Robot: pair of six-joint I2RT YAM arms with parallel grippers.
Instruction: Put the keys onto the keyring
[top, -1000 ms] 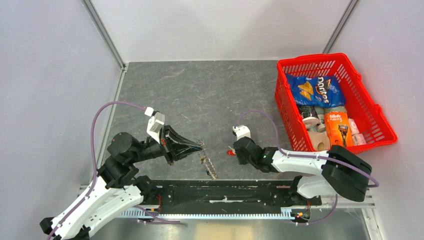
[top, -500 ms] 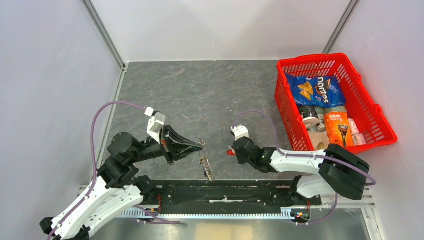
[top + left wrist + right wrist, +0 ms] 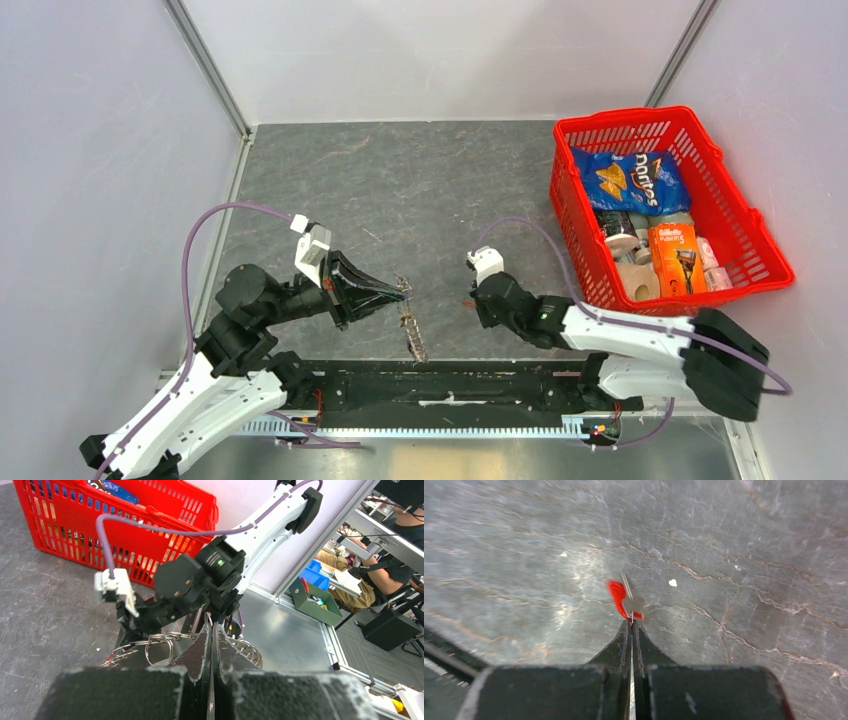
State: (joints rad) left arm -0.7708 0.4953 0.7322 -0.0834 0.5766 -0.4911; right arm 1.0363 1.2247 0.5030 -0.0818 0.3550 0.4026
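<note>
My left gripper (image 3: 401, 288) is shut on the keyring (image 3: 411, 327), a grey metal ring that hangs from its tips down toward the table's near edge. In the left wrist view the shut fingertips (image 3: 210, 626) pinch the keyring (image 3: 248, 653), its jagged rim showing to the right and small split rings to the left. My right gripper (image 3: 473, 298) is low over the table, to the right of the keyring. It is shut (image 3: 632, 623) on a small silver key with a red tag (image 3: 623, 600). Keys with blue and yellow tags are not visible.
A red basket (image 3: 620, 118) full of groceries stands at the back right, and it also shows in the left wrist view (image 3: 60, 525). The black rail (image 3: 450, 385) runs along the near edge below both grippers. Grey walls enclose the table.
My right arm has swung a little to the right, and the red key that showed beside its tip is now held in my right gripper. The left gripper and keyring have held still.
</note>
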